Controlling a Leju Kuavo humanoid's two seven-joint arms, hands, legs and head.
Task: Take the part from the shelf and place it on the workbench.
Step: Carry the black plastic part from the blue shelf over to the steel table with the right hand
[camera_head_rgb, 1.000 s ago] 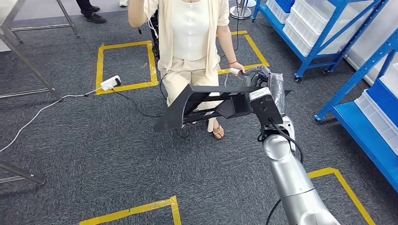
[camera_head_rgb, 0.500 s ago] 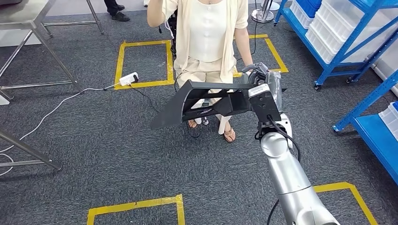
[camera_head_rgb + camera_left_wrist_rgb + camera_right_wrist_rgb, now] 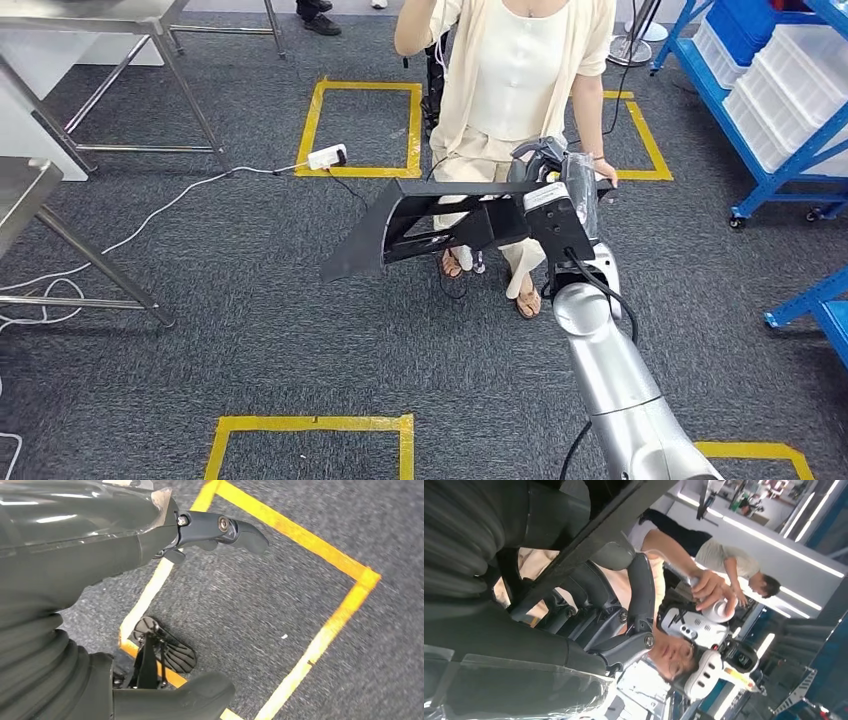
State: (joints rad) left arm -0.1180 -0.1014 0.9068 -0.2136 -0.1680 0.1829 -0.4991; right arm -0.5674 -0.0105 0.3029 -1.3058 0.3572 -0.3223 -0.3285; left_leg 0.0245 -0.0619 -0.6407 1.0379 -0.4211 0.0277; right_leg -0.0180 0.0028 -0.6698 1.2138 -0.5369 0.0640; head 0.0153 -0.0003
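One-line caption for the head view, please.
Right hand holds the black part out over grey carpet, a person standing just beyond it, blue shelves to the right.

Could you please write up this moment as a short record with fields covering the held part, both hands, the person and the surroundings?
part: black angular part, held in the air above the carpet
right robot hand: grips the part's right end
left robot hand: holds nothing, above yellow floor tape
person: stands close behind the part
workbench: metal, far left
shelf: blue, far right, holding white bins
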